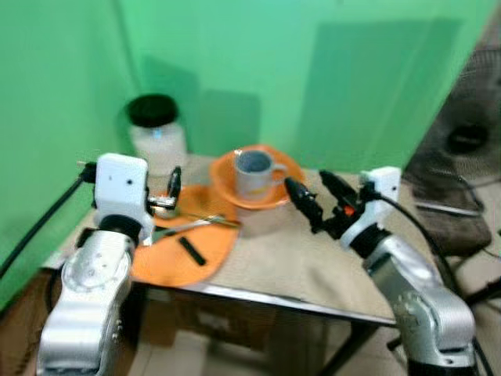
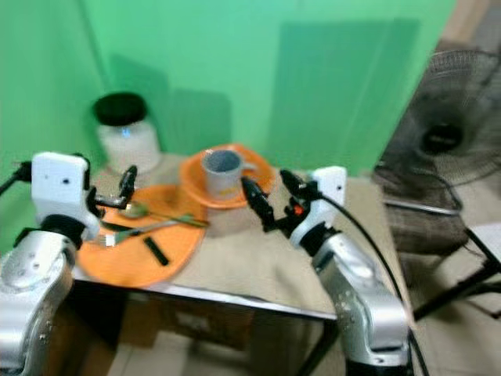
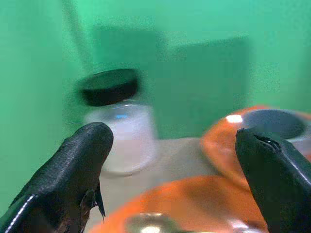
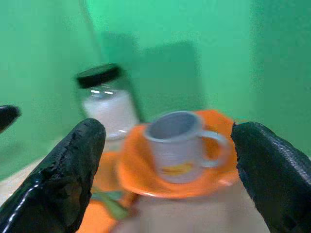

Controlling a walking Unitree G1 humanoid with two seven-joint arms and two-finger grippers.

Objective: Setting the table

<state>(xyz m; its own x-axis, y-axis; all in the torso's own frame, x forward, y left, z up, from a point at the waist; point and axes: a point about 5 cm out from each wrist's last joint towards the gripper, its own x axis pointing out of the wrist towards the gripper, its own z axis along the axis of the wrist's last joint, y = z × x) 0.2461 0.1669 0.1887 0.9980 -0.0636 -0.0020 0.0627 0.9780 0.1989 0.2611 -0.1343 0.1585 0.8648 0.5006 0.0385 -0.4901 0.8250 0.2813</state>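
Right wrist view — mug (image 4: 177,145) between spread right gripper (image 4: 167,167) fingers.

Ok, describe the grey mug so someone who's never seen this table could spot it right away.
Start at the small table against the green wall. Toward its back edge sits a smaller orange plate, behind the bigger orange plate that holds the cutlery. The grey mug stands upright on that smaller plate, the only cup here, unlike the black-lidded jar beside it.
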